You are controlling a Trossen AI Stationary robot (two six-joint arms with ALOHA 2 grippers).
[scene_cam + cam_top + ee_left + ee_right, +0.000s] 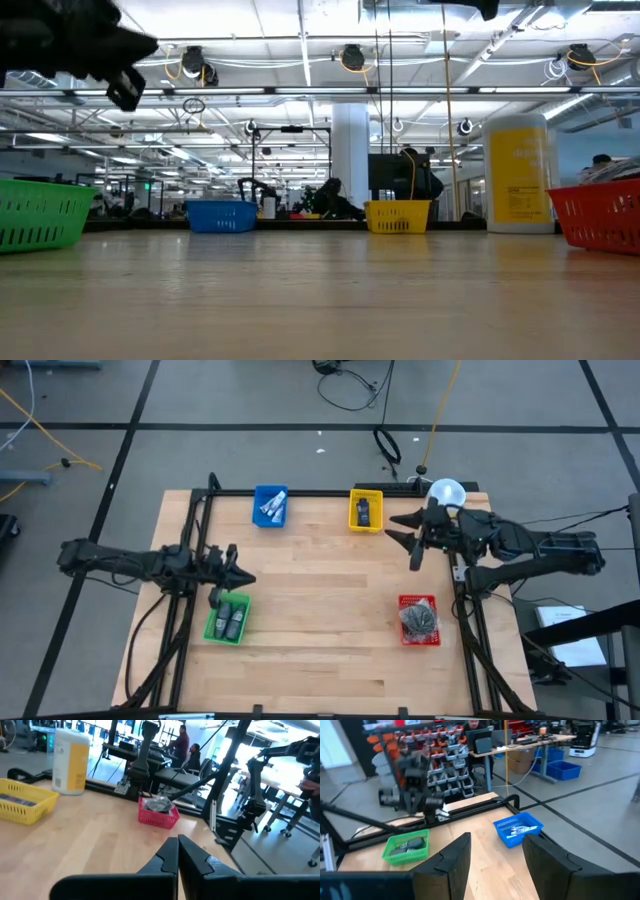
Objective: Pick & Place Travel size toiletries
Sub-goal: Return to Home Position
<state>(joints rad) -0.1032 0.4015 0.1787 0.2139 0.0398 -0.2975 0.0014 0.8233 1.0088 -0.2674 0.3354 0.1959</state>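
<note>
Small dark toiletry bottles [231,622] lie inside green plastic mesh basket [209,630]; left gripper [247,579] just beside it, closed tight, empty; right gripper [394,527] well apart from it, partly open, empty; left arm nearer.

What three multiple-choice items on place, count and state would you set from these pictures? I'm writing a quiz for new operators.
1. Which basket is nearest the left gripper? A) blue basket B) green basket C) red basket
2. How many baskets are there? A) three B) five C) four
3. The right gripper is: A) open and empty B) shut on a tube C) shut and empty
Answers: 1 B: in the high view the gripper hangs right beside it, far from the others. 2 C: the yellow basket makes four. 3 A: the right wrist view shows its fingers partly apart, nothing between.
</note>
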